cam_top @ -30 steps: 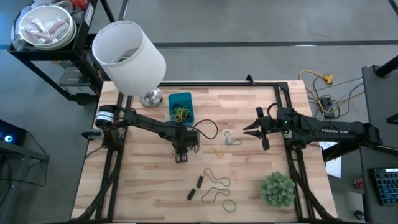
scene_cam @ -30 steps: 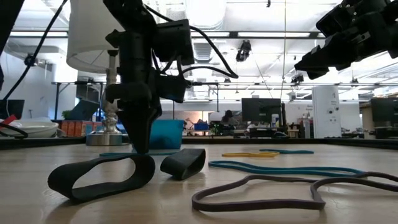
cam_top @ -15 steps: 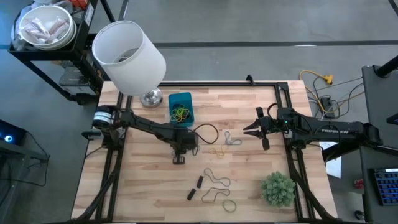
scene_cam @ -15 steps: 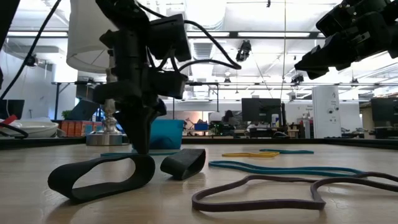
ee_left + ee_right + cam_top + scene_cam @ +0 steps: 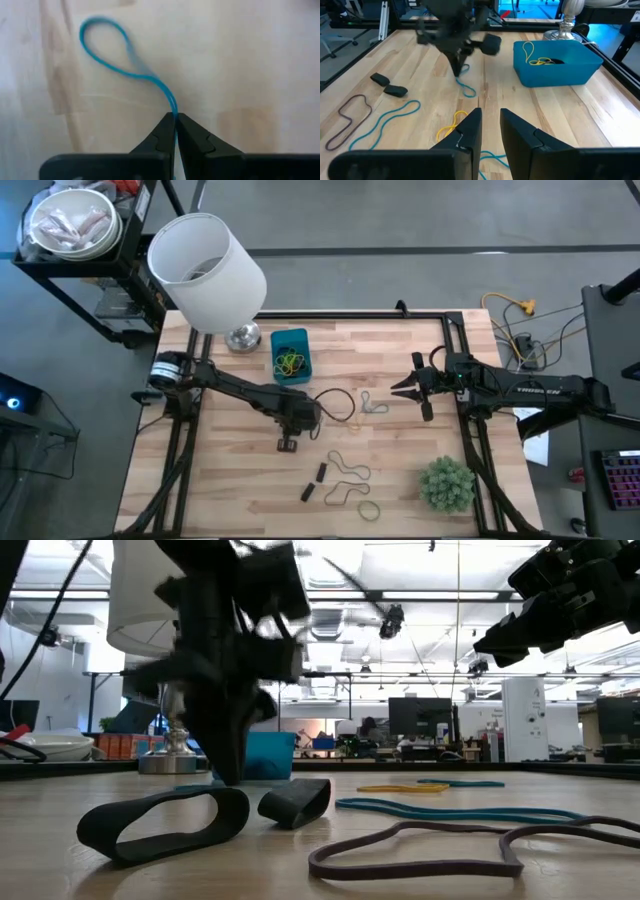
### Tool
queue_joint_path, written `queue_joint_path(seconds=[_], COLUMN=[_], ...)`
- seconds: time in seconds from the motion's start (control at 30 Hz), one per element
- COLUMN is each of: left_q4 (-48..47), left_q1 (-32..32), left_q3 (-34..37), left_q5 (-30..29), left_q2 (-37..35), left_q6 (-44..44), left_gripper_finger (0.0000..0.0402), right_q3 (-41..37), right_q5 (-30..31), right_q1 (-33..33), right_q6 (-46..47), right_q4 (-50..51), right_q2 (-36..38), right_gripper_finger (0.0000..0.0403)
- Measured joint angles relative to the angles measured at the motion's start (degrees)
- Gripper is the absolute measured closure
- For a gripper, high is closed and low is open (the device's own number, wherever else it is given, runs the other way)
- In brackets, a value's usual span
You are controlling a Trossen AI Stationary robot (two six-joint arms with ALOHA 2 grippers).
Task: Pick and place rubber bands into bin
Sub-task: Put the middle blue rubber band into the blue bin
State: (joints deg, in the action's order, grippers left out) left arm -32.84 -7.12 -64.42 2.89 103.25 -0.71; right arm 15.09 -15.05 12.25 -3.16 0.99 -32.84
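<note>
The left hand (image 5: 175, 125) is pinched shut on one end of a thin blue rubber band (image 5: 127, 65) — light and floppy, it will likely dangle and could slip from so small a hold — while the right hand (image 5: 408, 391) waits slightly parted and empty over the tabletop (image 5: 420, 340).

The left gripper (image 5: 175, 120) is black, and the rubber band (image 5: 125, 55) pinched in its tips is bright blue-teal. Beyond the black right gripper (image 5: 490, 122), the bin (image 5: 555, 62) is blue with yellow bands (image 5: 540, 60) inside. Just ahead of that gripper lies a yellow band (image 5: 451, 125), beside it a teal one (image 5: 385, 120). Farther off are two black bands (image 5: 387, 85) and a brownish, perhaps purple, loop (image 5: 350, 120). The table (image 5: 420, 55) is pale striped wood.
</note>
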Motion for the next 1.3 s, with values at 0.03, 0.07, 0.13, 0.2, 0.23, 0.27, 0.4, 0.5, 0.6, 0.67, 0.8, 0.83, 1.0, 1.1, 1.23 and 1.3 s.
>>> queue_joint_path(seconds=[0.03, 0.07, 0.13, 0.2, 0.23, 0.27, 0.4, 0.5, 0.6, 0.67, 0.8, 0.83, 1.0, 1.1, 1.23, 1.3], left_q4=[0.0, 0.0, 0.1, -0.2, -0.2, -0.3, -0.2, -0.2, 0.3, 1.0, 1.0, 1.1, 0.9, 1.3, 0.9, 0.9], left_q1=[-0.2, -0.5, -1.1, -1.7, -2.0, -2.3, -3.2, -3.4, -3.4, -3.4, -3.4, -3.2, -1.2, 1.2, 5.8, 8.3], left_q3=[0.0, 0.0, -0.1, -0.1, -0.1, -0.1, -0.1, -0.1, -0.1, 0.0, 0.0, 0.0, 0.1, 0.1, 0.2, 0.4], left_q5=[-0.2, -0.6, -2.5, -4.7, -5.6, -6.6, -12.5, -18.3, -23.2, -25.7, -32.0, -33.8, -41.1, -42.7, -43.3, -43.4], left_q2=[-0.9, -2.0, -3.4, -4.5, -5.1, -5.9, -8.9, -10.6, -12.8, -13.7, -15.3, -15.5, -16.9, -17.3, -17.3, -17.2], left_q6=[-0.3, -0.8, -1.6, -1.7, -1.7, -1.9, -3.6, -4.6, -4.8, -5.5, -6.0, -6.1, -6.3, -6.3, -6.2, -6.2], left_gripper_finger=[0.0401, 0.0401, 0.0401, 0.0401, 0.0401, 0.0401, 0.0401, 0.0401, 0.0401, 0.0401, 0.0401, 0.0401, 0.0401, 0.0401, 0.0401, 0.0401], right_q3=[0.0, 0.0, 0.0, 0.0, 0.0, 0.0, 0.0, 0.0, 0.0, 0.0, 0.0, 0.0, 0.0, 0.0, 0.0, 0.0], right_q5=[0.0, 0.0, 0.0, 0.0, 0.0, 0.0, 0.0, 0.0, 0.0, 0.0, 0.0, 0.0, 0.0, 0.0, 0.0, 0.0], right_q1=[0.0, 0.0, 0.0, 0.0, 0.0, 0.0, 0.0, 0.0, 0.0, 0.0, 0.0, 0.0, 0.0, 0.0, 0.0, 0.0], right_q6=[0.0, 0.0, 0.0, 0.0, 0.0, 0.0, 0.0, 0.0, 0.0, 0.0, 0.0, 0.0, 0.0, 0.0, 0.0, -0.2], right_q4=[0.0, 0.0, 0.0, 0.0, 0.0, 0.0, 0.0, 0.0, 0.0, 0.0, 0.0, 0.0, 0.0, 0.0, 0.0, -0.1], right_q2=[0.0, 0.0, 0.0, 0.0, 0.0, 0.0, 0.0, 0.0, 0.0, 0.0, 0.0, 0.0, 0.0, -0.1, -0.3, -0.3], right_gripper_finger=[0.0339, 0.0339, 0.0339, 0.0339, 0.0339, 0.0339, 0.0339, 0.0339, 0.0339, 0.0339, 0.0339, 0.0339, 0.0339, 0.0339, 0.0339, 0.0339])
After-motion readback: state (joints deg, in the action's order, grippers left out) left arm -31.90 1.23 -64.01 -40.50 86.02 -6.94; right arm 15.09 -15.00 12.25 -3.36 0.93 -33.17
